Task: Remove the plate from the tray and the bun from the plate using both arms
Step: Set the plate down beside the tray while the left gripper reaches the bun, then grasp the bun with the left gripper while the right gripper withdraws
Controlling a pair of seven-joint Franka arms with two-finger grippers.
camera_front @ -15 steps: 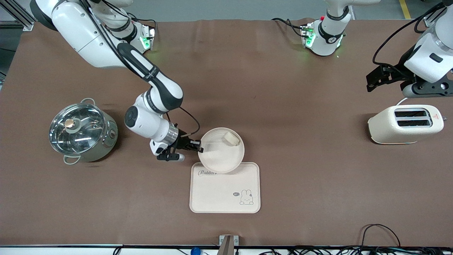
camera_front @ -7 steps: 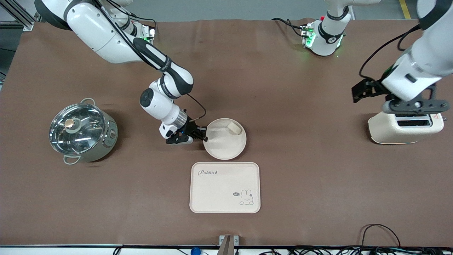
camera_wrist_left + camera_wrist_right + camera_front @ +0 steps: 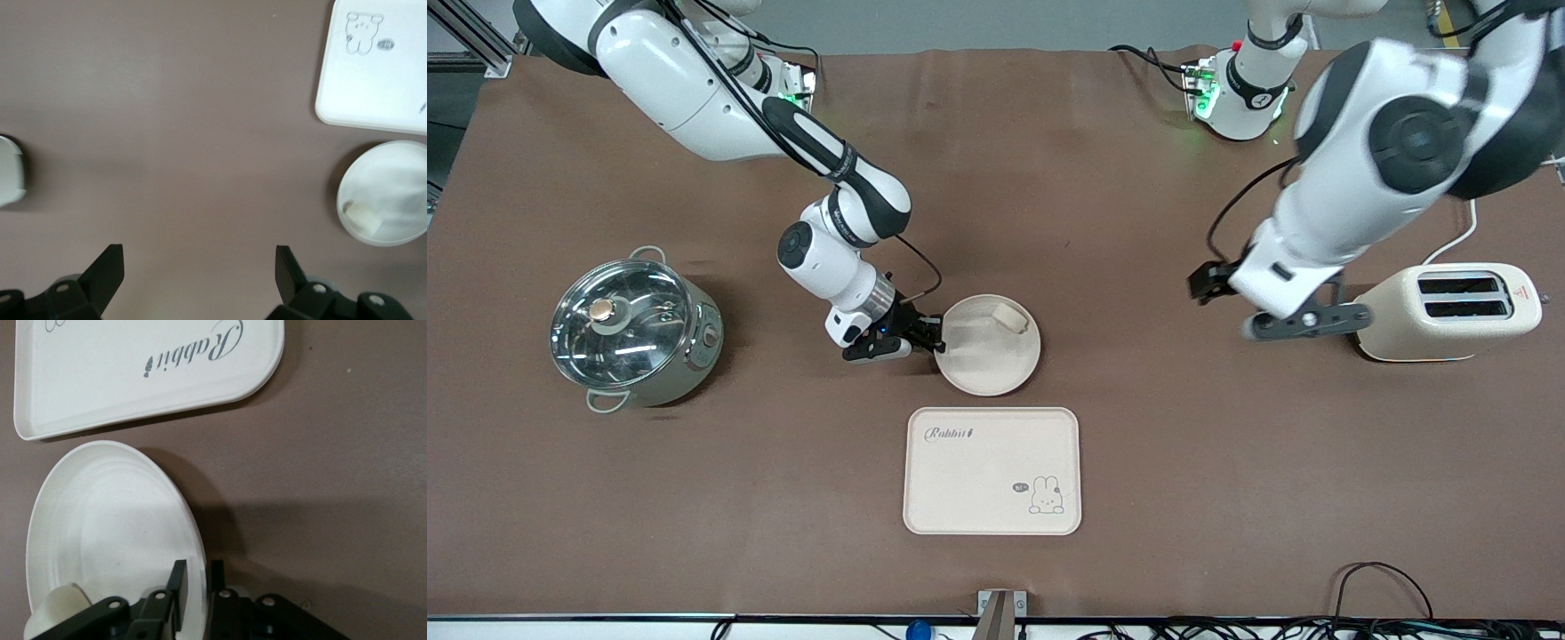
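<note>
The round cream plate (image 3: 987, 351) sits low just farther from the front camera than the rabbit tray (image 3: 992, 471), with the small pale bun (image 3: 1010, 317) on it near its farther rim. My right gripper (image 3: 935, 339) is opening around the plate's rim at the pot-side edge. In the right wrist view its fingers (image 3: 179, 587) stand a little apart at the rim of the plate (image 3: 107, 520), and the bun (image 3: 57, 603) shows beside them. My left gripper (image 3: 1209, 283) is open and empty over bare table between the plate and the toaster. The left wrist view shows the plate (image 3: 393, 180) and bun (image 3: 360, 217).
A steel pot with a glass lid (image 3: 633, 331) stands toward the right arm's end. A cream toaster (image 3: 1449, 311) stands toward the left arm's end, beside the left arm. The tray also shows in the right wrist view (image 3: 133, 367) and the left wrist view (image 3: 373, 67).
My right gripper carried the plate with the bun off the tray's farther edge, away from the front camera. My left arm swung from over the toaster toward the middle of the table.
</note>
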